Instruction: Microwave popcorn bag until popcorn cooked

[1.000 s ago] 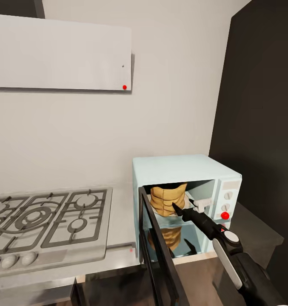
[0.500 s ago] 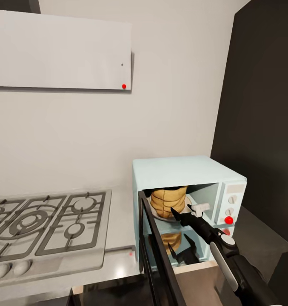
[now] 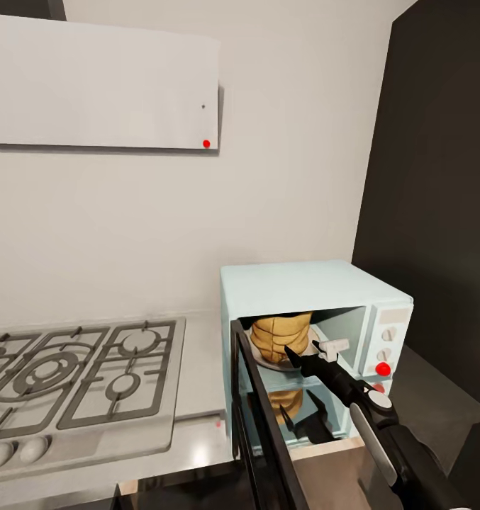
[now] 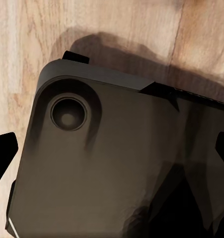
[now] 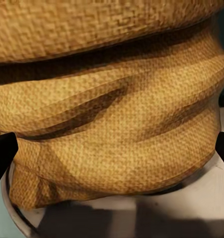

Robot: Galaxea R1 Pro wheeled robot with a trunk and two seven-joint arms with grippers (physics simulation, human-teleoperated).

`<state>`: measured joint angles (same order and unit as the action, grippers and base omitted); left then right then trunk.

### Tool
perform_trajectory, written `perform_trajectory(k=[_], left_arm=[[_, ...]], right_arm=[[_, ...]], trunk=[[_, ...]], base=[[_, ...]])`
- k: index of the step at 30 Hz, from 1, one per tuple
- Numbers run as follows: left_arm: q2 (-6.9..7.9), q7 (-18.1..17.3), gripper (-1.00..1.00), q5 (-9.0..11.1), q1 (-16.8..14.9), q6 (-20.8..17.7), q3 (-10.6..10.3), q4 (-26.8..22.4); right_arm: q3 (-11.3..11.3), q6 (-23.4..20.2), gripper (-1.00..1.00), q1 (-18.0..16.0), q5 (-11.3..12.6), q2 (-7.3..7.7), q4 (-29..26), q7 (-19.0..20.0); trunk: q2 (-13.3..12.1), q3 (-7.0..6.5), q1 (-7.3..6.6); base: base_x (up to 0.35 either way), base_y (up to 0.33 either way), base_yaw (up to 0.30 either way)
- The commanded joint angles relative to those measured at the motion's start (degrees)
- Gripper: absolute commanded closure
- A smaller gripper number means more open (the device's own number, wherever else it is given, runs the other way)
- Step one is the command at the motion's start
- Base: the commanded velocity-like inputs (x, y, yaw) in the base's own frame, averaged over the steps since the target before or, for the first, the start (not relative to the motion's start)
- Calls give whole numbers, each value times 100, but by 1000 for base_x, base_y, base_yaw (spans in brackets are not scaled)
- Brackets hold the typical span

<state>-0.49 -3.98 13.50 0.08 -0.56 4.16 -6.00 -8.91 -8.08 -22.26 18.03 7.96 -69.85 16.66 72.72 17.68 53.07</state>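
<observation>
The pale grey kitchen wall (image 3: 126, 212) carries a flat white hood (image 3: 98, 88) above a steel gas hob (image 3: 76, 375) let into the glossy grey steel tabletop (image 3: 197, 446), which ends against a tall dark brown cabinet (image 3: 438, 177). On the tabletop, beside the hob, stands the small pale blue boxy microwave (image 3: 303, 283); its black-framed dark glass door (image 3: 264, 425) is swung wide toward the camera, leaving the cavity reachable from the front, and its cream control panel (image 3: 385, 340) with two knobs and a red round light faces the robot. The small tan-brown paper popcorn bag (image 3: 278, 338) is inside the cavity, seated on the round pale turntable plate (image 5: 211, 198), a placement that judging by the task readies it for heating. The bag stands upright, long axis vertical, rolled rim and open mouth pointing up, its wrinkles running horizontally across the right wrist view (image 5: 112, 109). The right gripper (image 3: 301, 354) reaches into the door opening just in front of the bag; its dark fingertips (image 5: 2, 153) lie spread to either side of the bag without pinching it, so the bag rests by its own weight. The left gripper (image 4: 112, 153) is spread too, holding nothing, directed at a dark rounded robot panel (image 4: 92, 163) over a pale wooden floor (image 4: 116, 25).
</observation>
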Motion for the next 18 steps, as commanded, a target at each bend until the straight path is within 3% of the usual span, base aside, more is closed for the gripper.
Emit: perform_trajectory(k=[1,6,12,18], left_arm=[[2,-24,-100,21,1,-6,41,-7],[-3,-24,-100,21,1,-6,41,-7],[-4,-24,-100,21,1,-6,48,-7],[-3,-25,-100,21,1,-5,49,1]], right_arm=[[-5,-36,-100,-1,59,4,-4,4],[-3,-36,-100,-4,53,12,-9,44],[46,-52,-100,-6,55,79,-27,562],[48,-70,-100,-5,78,126,-29,636]], trunk=[[4,6,1],[4,6,1],[4,6,1],[4,6,1]], base=[[11,0,0],[3,0,0],[0,0,0],[-66,0,0]])
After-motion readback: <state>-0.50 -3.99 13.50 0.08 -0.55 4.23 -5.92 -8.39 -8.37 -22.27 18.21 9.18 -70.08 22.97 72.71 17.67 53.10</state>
